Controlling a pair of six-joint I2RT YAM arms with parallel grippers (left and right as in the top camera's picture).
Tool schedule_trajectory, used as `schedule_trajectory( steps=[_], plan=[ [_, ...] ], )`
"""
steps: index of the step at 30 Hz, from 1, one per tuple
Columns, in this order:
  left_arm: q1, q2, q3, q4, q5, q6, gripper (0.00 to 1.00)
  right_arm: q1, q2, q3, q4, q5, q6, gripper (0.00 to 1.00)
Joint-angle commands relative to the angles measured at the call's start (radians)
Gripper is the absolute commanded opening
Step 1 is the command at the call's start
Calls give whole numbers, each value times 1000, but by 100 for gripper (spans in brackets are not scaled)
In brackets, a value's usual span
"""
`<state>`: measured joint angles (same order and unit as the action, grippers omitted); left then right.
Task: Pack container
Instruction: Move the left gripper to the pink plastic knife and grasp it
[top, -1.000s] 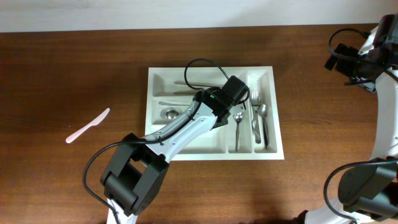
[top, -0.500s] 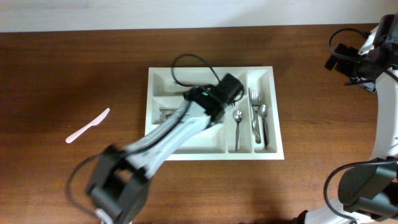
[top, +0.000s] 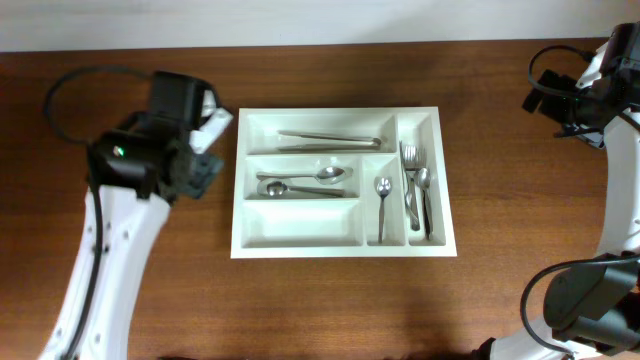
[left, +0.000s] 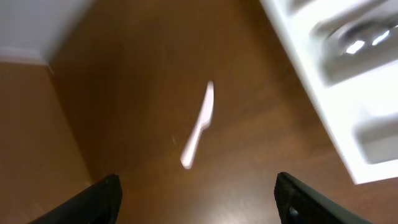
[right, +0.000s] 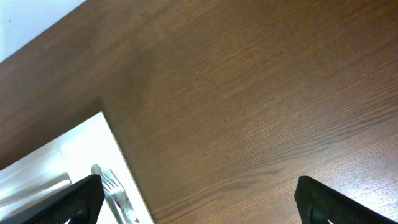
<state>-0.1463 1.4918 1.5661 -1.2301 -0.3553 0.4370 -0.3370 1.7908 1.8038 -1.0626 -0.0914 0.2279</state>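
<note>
Your left gripper (left: 198, 182) is spread wide and empty above the wooden table (left: 137, 68). A pale pink plastic knife (left: 199, 124) lies under it, just left of the cutlery tray (top: 340, 243), which sits mid-table. Your right gripper (right: 199, 183) is also spread and empty, well beyond the tray's far right corner.

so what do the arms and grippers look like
The left arm and right arm have white links and black joint housings. The left one carries a looping black cable and a small green light. The left gripper and right gripper have black fingers.
</note>
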Motion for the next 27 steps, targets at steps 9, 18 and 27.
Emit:
schedule_trajectory(
  steps=[9, 18, 27],
  plan=[
    [305, 186, -163, 103, 239, 194, 87, -4, -6, 19, 3, -2, -2, 99],
    [495, 332, -162, 131, 397, 550, 89, -4, -6, 19, 3, -2, -2, 99],
    [527, 450, -162, 265, 392, 758, 75, -4, -6, 19, 3, -2, -2, 99]
  ],
)
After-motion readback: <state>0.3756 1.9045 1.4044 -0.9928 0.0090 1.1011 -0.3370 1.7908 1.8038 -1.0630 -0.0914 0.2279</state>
